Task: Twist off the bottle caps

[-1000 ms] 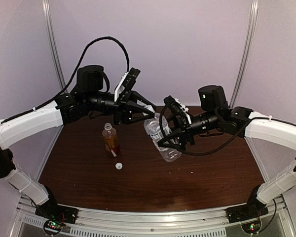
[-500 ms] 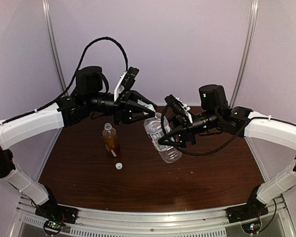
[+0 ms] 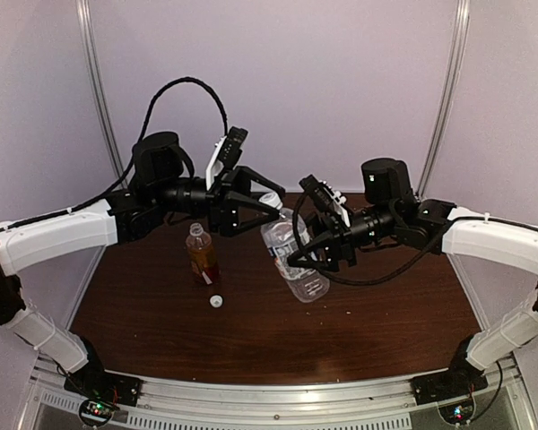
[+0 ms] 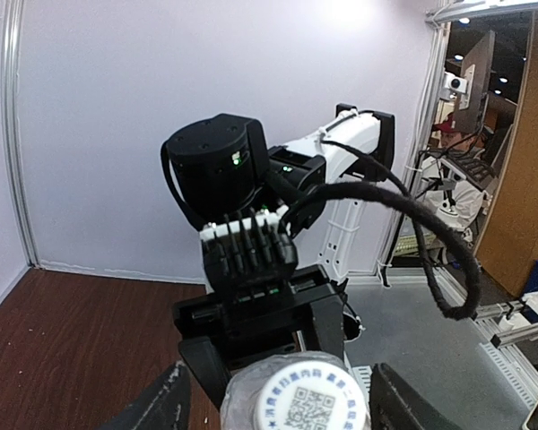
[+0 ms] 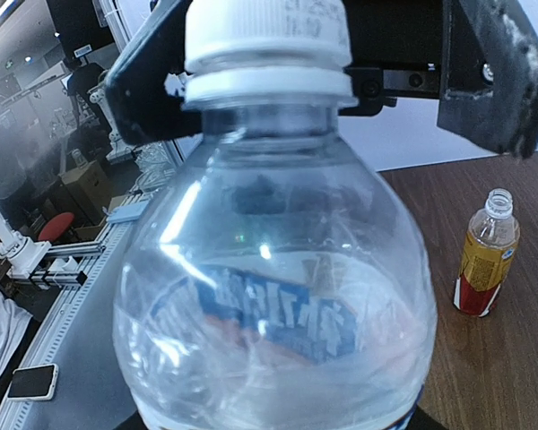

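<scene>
Top view: the right end effector (image 3: 307, 258) grips the tilted clear bottle (image 3: 287, 235) by its body. The left end effector (image 3: 274, 208) stands open at the bottle's neck. Below the left end effector in the picture, the amber bottle (image 3: 202, 257) stands uncapped on the tabletop (image 3: 368, 313), with a loose cap (image 3: 216, 301) near it.

Left wrist view: the clear bottle's white cap (image 4: 296, 405) sits between the spread fingers (image 4: 161, 410), which do not touch it.

Right wrist view: the white cap is on the clear bottle, with the left end effector's fingers standing apart from it on either side.

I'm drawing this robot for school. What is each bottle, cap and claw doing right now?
amber bottle: upright on the table, neck open.
loose cap: lying on the table near the amber bottle.
clear bottle: tilted, held.
clear bottle's cap: on its neck.
left gripper: open, fingers either side of that cap.
right gripper: shut on the clear bottle.
</scene>
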Controlling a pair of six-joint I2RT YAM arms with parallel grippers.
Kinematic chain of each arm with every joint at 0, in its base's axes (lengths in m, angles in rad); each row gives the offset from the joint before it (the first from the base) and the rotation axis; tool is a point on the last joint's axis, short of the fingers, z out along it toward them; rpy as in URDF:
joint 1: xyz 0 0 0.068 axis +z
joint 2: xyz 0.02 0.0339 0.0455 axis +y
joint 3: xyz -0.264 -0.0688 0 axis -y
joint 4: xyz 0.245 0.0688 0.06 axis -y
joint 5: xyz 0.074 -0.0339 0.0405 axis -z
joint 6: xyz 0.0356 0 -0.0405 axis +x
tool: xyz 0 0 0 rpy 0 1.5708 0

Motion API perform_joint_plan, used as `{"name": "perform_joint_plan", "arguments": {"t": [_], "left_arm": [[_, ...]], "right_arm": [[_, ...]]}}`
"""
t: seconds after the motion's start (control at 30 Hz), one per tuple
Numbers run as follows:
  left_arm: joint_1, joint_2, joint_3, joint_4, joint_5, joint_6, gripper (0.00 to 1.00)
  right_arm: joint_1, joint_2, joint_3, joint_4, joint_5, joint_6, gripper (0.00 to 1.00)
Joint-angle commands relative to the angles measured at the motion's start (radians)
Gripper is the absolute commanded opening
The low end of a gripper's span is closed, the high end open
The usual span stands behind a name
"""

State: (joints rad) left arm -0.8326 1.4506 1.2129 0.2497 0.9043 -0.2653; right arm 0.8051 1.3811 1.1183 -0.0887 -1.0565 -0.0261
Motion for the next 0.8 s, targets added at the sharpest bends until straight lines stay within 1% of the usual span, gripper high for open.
{"name": "perform_joint_plan", "arguments": {"t": [0.0, 0.1, 0.27, 0.43, 0.6, 0.67, 0.73, 0.77], "left_arm": [[-0.002, -0.031, -0.019, 0.130, -0.024, -0.077, 0.70], [-0.002, -0.033, -0.030, 0.157, -0.024, -0.104, 0.69], [-0.002, -0.036, -0.030, 0.166, -0.009, -0.113, 0.55], [-0.001, -0.029, -0.029, 0.174, 0.014, -0.125, 0.40], [-0.001, -0.031, -0.030, 0.174, 0.019, -0.139, 0.18], [-0.001, -0.041, -0.030, 0.153, -0.007, -0.143, 0.10], [-0.001, -0.060, -0.030, 0.114, -0.066, -0.141, 0.00], [-0.001, -0.070, -0.029, 0.083, -0.114, -0.137, 0.00]], "right_arm": [[-0.001, -0.008, -0.017, 0.057, -0.039, 0.018, 0.42], [-0.001, -0.008, -0.018, 0.057, -0.043, 0.017, 0.42], [-0.001, -0.010, -0.021, 0.055, -0.045, 0.010, 0.41], [-0.001, -0.011, -0.023, 0.055, -0.040, 0.009, 0.41], [-0.001, -0.017, -0.022, 0.043, 0.006, 0.008, 0.40], [-0.002, -0.022, -0.020, 0.033, 0.055, 0.006, 0.40], [-0.004, -0.029, -0.018, 0.022, 0.122, 0.008, 0.39], [-0.005, -0.034, -0.016, 0.016, 0.158, 0.006, 0.39]]}}
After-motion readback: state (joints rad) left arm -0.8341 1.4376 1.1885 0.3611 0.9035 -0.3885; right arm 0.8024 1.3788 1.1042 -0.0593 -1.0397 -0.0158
